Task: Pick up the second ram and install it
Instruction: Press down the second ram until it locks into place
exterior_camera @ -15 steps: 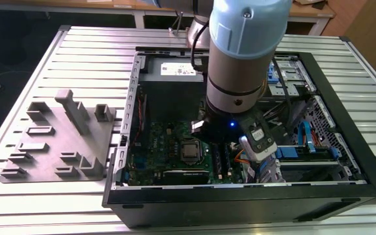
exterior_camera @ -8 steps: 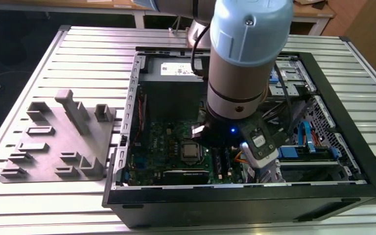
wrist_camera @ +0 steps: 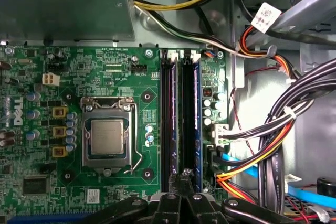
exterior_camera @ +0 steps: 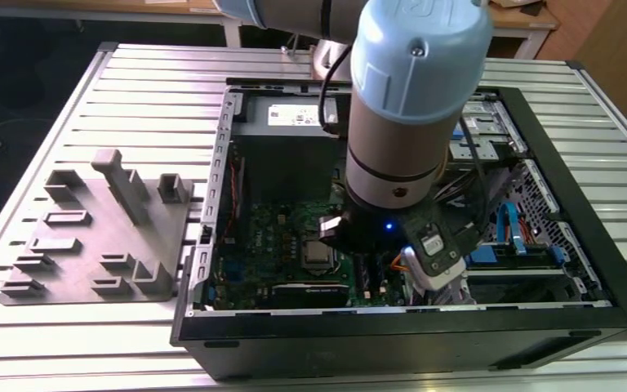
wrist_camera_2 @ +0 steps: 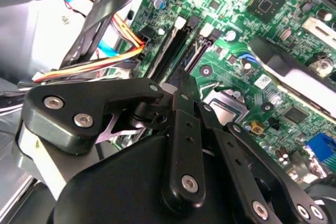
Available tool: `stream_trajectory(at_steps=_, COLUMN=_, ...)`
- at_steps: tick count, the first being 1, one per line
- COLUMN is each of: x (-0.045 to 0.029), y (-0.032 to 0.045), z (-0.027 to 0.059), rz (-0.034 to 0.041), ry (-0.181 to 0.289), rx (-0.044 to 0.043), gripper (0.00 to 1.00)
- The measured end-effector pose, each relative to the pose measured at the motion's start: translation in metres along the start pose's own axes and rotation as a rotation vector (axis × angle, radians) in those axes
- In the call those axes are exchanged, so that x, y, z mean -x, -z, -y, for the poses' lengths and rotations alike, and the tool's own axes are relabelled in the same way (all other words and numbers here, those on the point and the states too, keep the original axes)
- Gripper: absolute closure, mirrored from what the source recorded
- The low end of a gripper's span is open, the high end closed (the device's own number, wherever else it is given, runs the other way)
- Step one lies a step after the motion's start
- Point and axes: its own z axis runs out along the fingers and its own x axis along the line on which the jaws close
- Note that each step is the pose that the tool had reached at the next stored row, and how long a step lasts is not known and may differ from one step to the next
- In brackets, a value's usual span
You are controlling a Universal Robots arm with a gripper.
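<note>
Second ram [wrist_camera: 195, 124] seated in motherboard slot, beside tool [wrist_camera: 185, 179].

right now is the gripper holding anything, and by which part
It is holding nothing. The gripper sits with fingertips together over the memory slots on the motherboard.

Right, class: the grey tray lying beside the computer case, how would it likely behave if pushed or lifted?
The grey tray looks like rigid moulded plastic, so it is probably stiff and fairly light. It lies broad and flat on the ribbed table, so it should slide rather than tip. Its upright blocks might snag or snap if knocked sideways.
</note>
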Motion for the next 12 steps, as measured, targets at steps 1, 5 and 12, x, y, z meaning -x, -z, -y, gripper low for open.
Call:
stream_trajectory(at_steps=1, x=-0.0001, y=-0.0012, z=0.0002, rz=-0.0001, ry=0.0, rx=-0.0002, gripper=0.93)
stream_trajectory(at_steps=5, x=-0.0004, y=-0.0048, z=0.0005, rz=-0.0001, ry=0.0, rx=-0.0002, gripper=0.93)
stream_trajectory(at_steps=12, x=-0.0008, y=-0.0101, z=0.0009, rz=-0.0003, ry=0.0, rx=-0.001, gripper=0.93)
